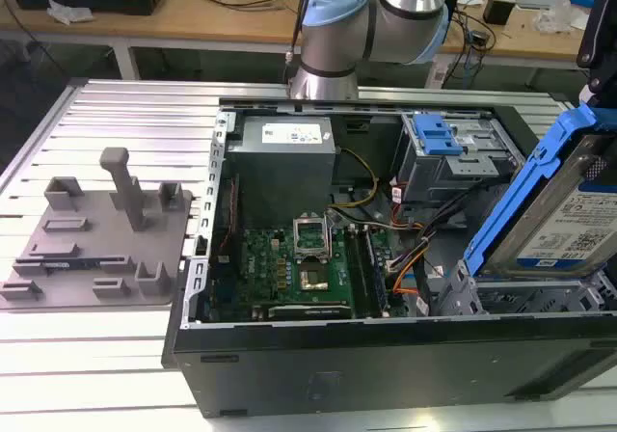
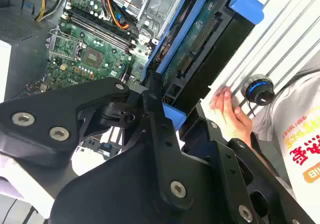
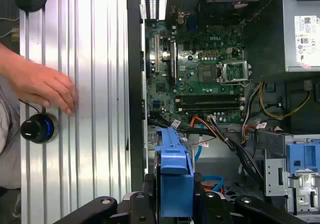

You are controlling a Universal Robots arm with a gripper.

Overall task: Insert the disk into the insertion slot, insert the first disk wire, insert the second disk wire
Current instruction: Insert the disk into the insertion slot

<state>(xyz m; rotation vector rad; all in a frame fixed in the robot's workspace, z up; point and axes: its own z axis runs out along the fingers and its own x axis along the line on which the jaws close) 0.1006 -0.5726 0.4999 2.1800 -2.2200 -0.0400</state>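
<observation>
While the fingers (image 2: 155,129) are clamping it, the disk (image 1: 564,210) is tilting above the insertion slot (image 1: 501,297).
Its long axis is pointing steeply away from them, blue carrier (image 3: 175,184) framing labelled silver metal.

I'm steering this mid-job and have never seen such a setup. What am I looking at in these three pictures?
One robot arm works over an open computer case on a metal table. The exterior view looks from off the arm; both wrist views ride on it. Its gripper is shut on the disk, a drive in a blue carrier, held tilted above the insertion slot, a grey cage. A grey fixture plate lies beside the case. A person's hand is on the table near a knob.
</observation>
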